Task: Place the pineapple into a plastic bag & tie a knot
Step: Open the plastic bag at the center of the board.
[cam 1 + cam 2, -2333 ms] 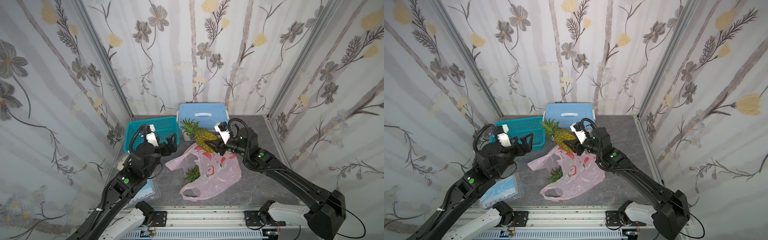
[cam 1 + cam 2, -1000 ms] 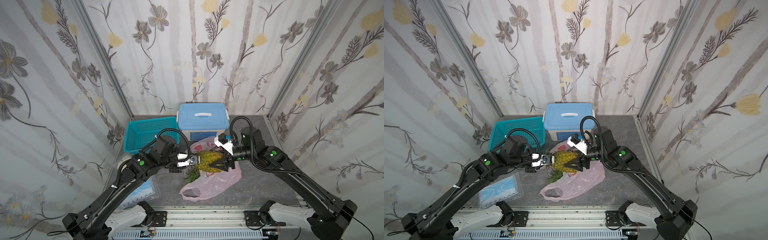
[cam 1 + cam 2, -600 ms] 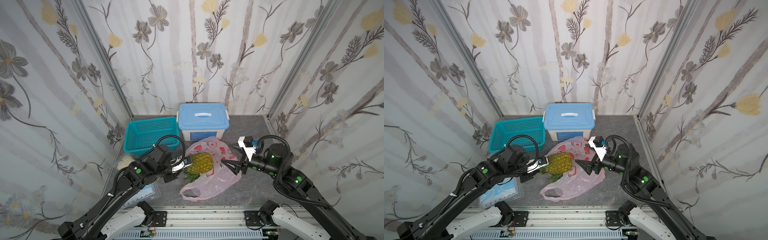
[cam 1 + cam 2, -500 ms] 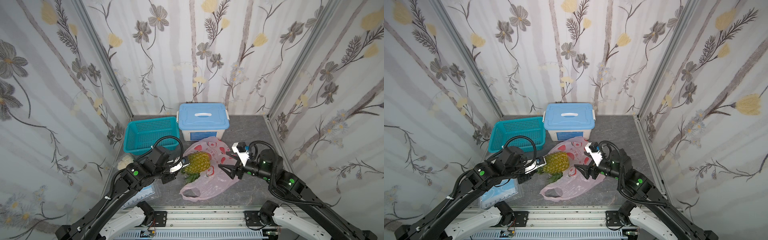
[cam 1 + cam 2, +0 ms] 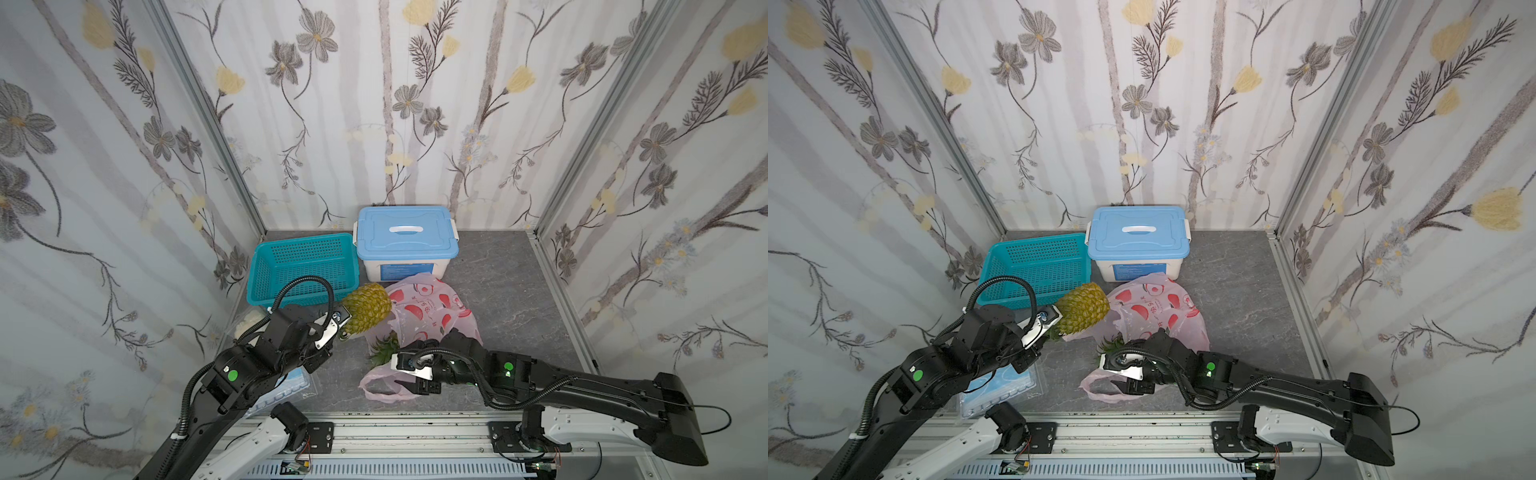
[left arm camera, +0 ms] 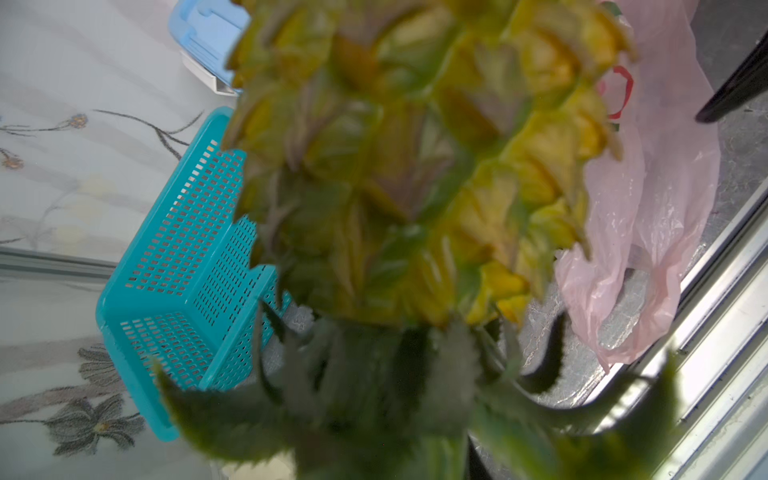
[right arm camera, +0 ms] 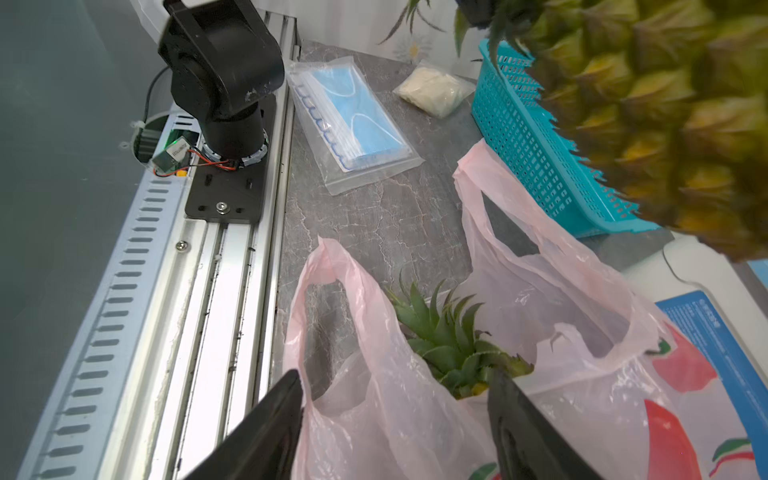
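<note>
My left gripper (image 5: 338, 326) is shut on the leafy crown of a yellow pineapple (image 5: 368, 307) (image 5: 1081, 311) and holds it in the air, left of the bag. In the left wrist view the pineapple (image 6: 415, 166) hides the fingers. The pink plastic bag (image 5: 432, 307) (image 7: 561, 291) lies on the table, and a second pineapple's crown (image 7: 449, 345) pokes from its mouth. My right gripper (image 7: 395, 382) (image 5: 405, 376) is open at the bag's near end, with bag film between the jaws. No knot is in view; the handle loops (image 7: 332, 253) lie apart.
A teal basket (image 5: 305, 266) and a blue-lidded box (image 5: 407, 241) stand behind the bag. A clear packet of blue masks (image 7: 353, 120) and a small bag of white lumps (image 7: 436, 89) lie near the left arm's base (image 7: 224, 83). The metal rail (image 7: 208, 291) runs along the front edge.
The right gripper let go of the pineapple, swung away and came down at the bag's near end, jaws narrowing. The left gripper came down, closed on the pineapple's crown and carried it to the left.
</note>
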### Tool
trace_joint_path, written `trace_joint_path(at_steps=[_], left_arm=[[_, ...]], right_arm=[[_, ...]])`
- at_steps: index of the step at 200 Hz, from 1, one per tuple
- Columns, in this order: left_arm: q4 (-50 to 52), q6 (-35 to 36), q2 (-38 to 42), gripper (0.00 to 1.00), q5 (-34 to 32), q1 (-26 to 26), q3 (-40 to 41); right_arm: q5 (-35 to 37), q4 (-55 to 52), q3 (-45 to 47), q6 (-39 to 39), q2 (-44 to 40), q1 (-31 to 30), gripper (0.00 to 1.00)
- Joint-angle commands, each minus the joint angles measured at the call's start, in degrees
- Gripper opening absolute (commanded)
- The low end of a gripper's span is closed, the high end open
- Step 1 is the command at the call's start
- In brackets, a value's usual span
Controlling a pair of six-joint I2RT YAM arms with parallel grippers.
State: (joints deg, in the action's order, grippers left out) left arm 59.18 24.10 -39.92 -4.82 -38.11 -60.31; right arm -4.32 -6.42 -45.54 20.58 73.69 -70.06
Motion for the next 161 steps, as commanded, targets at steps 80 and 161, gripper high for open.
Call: trace_joint_path(at_steps=[80, 161], left_arm=[[-1.69, -7.57, 1.36, 0.00, -1.80, 0.30, -2.99], [-2.68, -8.94, 0.99, 0.00, -2.48, 0.31, -3.51]], right_arm=[[-10.74, -1.69, -14.42, 13.58, 25.42, -0.30, 0.52], [-5.30, -4.10, -17.02, 16.10, 30.78, 0.23, 0.05]])
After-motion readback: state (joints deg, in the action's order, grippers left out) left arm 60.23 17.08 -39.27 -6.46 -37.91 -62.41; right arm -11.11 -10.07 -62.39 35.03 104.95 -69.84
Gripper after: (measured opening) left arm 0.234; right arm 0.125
